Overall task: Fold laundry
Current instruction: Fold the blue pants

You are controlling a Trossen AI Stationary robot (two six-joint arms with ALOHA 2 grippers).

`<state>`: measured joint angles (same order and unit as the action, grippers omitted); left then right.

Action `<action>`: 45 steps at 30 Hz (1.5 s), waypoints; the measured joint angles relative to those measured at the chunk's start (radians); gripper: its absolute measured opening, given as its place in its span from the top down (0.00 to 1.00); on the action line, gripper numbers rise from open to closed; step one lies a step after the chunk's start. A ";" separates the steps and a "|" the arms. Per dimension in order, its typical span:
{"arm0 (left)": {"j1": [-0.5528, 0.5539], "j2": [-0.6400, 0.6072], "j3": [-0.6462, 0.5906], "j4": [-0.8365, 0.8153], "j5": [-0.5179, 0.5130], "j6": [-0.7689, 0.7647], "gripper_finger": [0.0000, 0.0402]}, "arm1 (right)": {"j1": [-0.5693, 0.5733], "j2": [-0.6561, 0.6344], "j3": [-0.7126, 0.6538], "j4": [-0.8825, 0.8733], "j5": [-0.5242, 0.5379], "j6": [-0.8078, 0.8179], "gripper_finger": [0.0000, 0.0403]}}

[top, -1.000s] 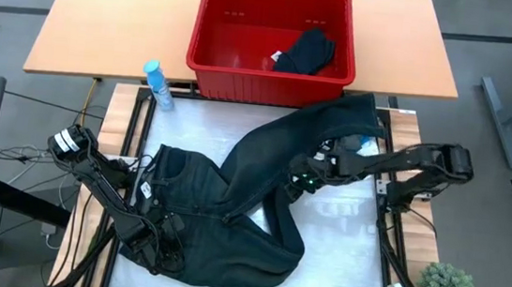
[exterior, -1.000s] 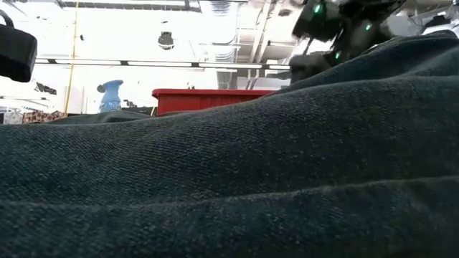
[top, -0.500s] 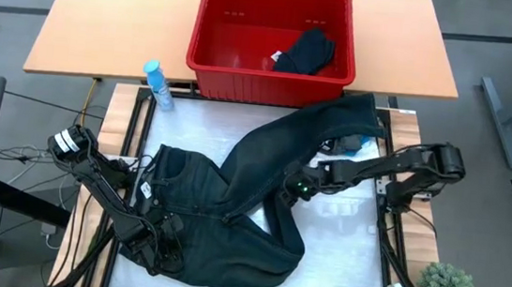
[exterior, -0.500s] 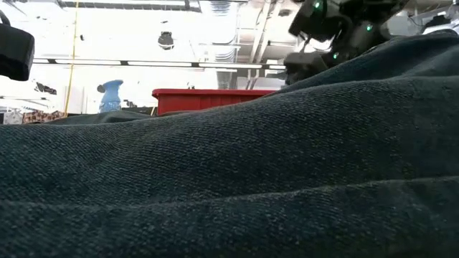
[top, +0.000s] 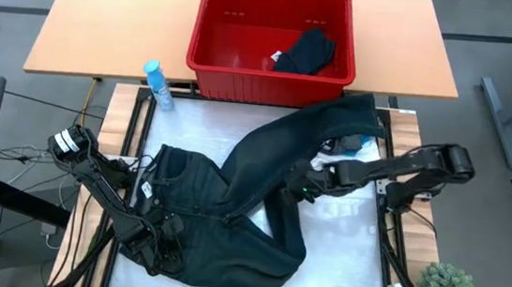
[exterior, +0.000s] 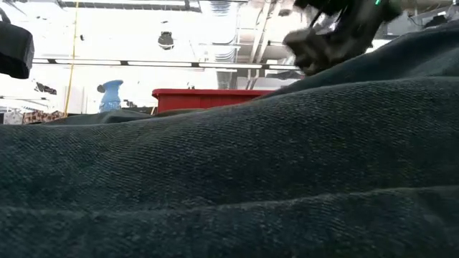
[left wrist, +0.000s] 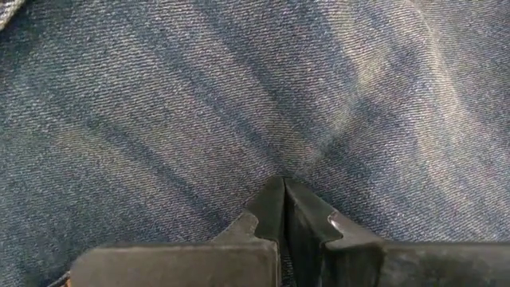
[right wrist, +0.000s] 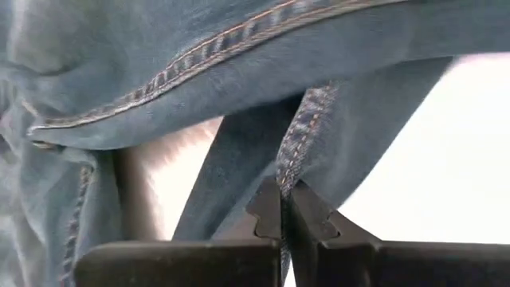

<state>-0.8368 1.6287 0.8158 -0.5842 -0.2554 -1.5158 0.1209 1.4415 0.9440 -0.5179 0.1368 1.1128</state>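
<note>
Right gripper [top: 295, 191] on trousers [top: 231, 207], red basket [top: 213, 26] beyond.

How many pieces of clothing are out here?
At least 3 that I can see: dark trousers spread across the table, a small grey, white and blue pile by the trouser leg at the back right, and a dark bundle inside the red basket. More may be hidden under the trousers.

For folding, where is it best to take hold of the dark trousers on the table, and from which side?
Probably at a stitched seam edge. The right gripper, coming in from the table's right side, is shut on the trousers at such a seam, where the thick edge lifts off the table. The left gripper is shut on the flat denim near the waist end.
</note>
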 joint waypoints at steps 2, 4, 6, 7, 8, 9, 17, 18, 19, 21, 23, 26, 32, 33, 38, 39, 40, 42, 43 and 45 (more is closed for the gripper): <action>0.000 0.000 0.000 0.000 -0.001 -0.005 1.00 | 0.045 -0.043 0.034 -0.095 0.063 0.051 0.93; 0.000 0.000 0.000 0.000 -0.002 -0.014 1.00 | 0.092 -0.083 0.072 -0.188 0.118 0.104 0.93; 0.000 0.000 0.000 0.000 -0.008 -0.031 1.00 | 0.139 -0.117 0.114 -0.277 0.174 0.159 0.93; 0.000 0.000 0.000 0.000 -0.011 -0.044 1.00 | 0.164 -0.133 0.134 -0.317 0.200 0.186 0.93; 0.000 0.000 0.000 0.000 -0.014 -0.056 1.00 | 0.189 -0.145 0.153 -0.357 0.224 0.212 0.93; 0.000 0.000 0.000 0.000 -0.015 -0.064 1.00 | 0.214 -0.153 0.170 -0.395 0.244 0.234 0.93; 0.000 0.000 0.000 0.000 -0.011 -0.056 1.00 | 0.409 -0.163 0.297 -0.604 0.330 0.488 0.93; 0.000 0.000 0.000 0.000 -0.009 -0.055 1.00 | 0.432 -0.161 0.312 -0.631 0.348 0.541 0.93; 0.000 0.000 0.000 0.000 -0.008 -0.052 1.00 | 0.459 -0.161 0.323 -0.654 0.368 0.594 0.93; 0.000 0.000 0.000 -0.001 -0.007 -0.052 1.00 | 0.509 -0.161 0.337 -0.692 0.412 0.702 0.93; 0.000 0.000 0.000 -0.004 -0.007 -0.053 1.00 | 0.558 -0.160 0.346 -0.739 0.448 0.824 0.93; 0.000 0.000 0.000 -0.005 -0.011 -0.081 1.00 | 0.621 -0.156 0.347 -0.833 0.459 1.005 0.93; 0.002 -0.012 -0.003 -0.017 -0.107 -0.241 1.00 | 0.685 -0.109 0.363 -1.033 0.256 1.214 0.93; 0.005 -0.016 -0.004 -0.020 -0.128 -0.271 1.00 | 0.686 -0.099 0.374 -1.046 0.229 1.221 0.93; 0.033 -0.038 -0.004 -0.033 -0.175 -0.348 1.00 | 0.653 -0.092 0.438 -1.045 0.257 1.194 0.93; 0.040 -0.038 -0.004 -0.035 -0.176 -0.359 1.00 | 0.640 -0.092 0.458 -1.043 0.278 1.175 0.93; 0.045 -0.037 -0.004 -0.037 -0.177 -0.368 1.00 | 0.625 -0.092 0.478 -1.045 0.300 1.159 0.93; 0.058 -0.038 -0.004 -0.012 -0.201 -0.367 1.00 | 0.591 -0.092 0.513 -1.045 0.343 1.114 0.91; 0.062 -0.041 -0.004 0.014 -0.229 -0.352 1.00 | 0.570 -0.092 0.528 -1.046 0.357 1.079 0.90; 0.071 -0.065 -0.004 0.081 -0.337 -0.290 1.00 | 0.524 -0.093 0.541 -1.044 0.362 1.000 0.90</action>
<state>-0.7660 1.5640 0.8116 -0.5032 -0.5922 -1.8053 0.6448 1.3487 1.4849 -1.5622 0.4992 2.1130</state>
